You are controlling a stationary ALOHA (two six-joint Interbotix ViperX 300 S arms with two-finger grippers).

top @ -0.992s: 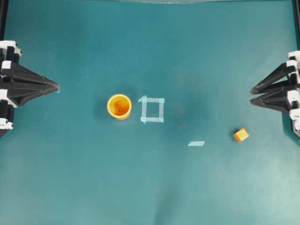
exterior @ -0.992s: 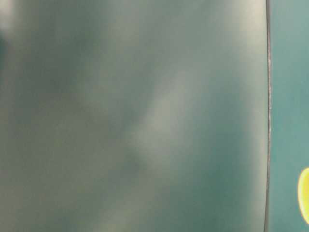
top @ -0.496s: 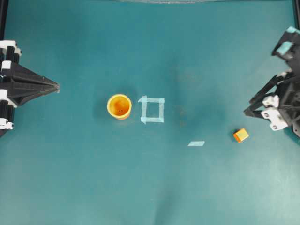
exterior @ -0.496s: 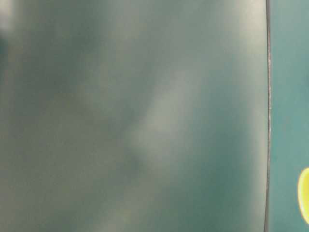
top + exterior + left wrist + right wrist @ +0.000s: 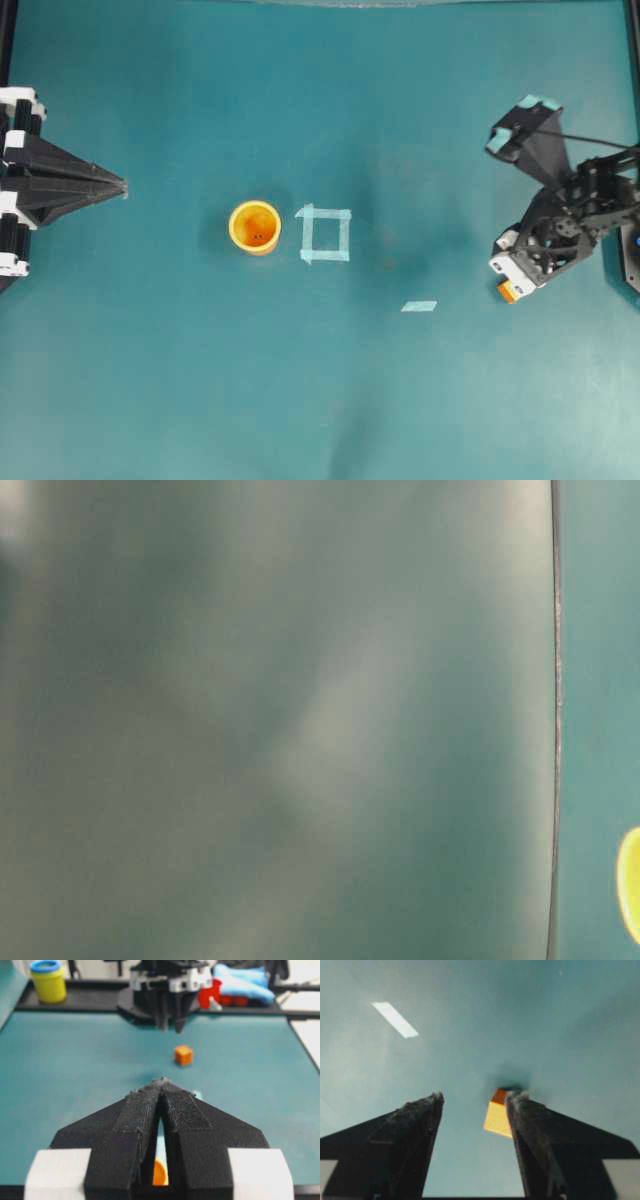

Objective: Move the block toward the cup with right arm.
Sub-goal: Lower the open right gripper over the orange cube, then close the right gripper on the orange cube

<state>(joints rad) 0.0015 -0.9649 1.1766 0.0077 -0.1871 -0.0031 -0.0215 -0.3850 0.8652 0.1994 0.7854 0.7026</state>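
Observation:
The block (image 5: pixel 508 291), a small orange cube, sits on the teal table at the right, half hidden under my right arm (image 5: pixel 560 215). In the right wrist view my right gripper (image 5: pixel 477 1096) is open and low over the table. The block (image 5: pixel 498 1116) lies below the fingers, nearer the right fingertip (image 5: pixel 520 1102). The yellow-orange cup (image 5: pixel 254 227) stands upright left of centre, far from the block. My left gripper (image 5: pixel 120 186) is shut and empty at the left edge. In the left wrist view it (image 5: pixel 161 1081) points at the block (image 5: pixel 183 1055).
A pale blue tape square (image 5: pixel 325 234) lies just right of the cup. A pale blue tape strip (image 5: pixel 419 306) lies between the square and the block. A yellow tub (image 5: pixel 48 980) and red and blue items (image 5: pixel 235 985) stand beyond the table. The table-level view is blurred.
My right arm has swung out from the right edge and come down over the block, with its gripper now open above it. The block, cup and left arm have not moved.

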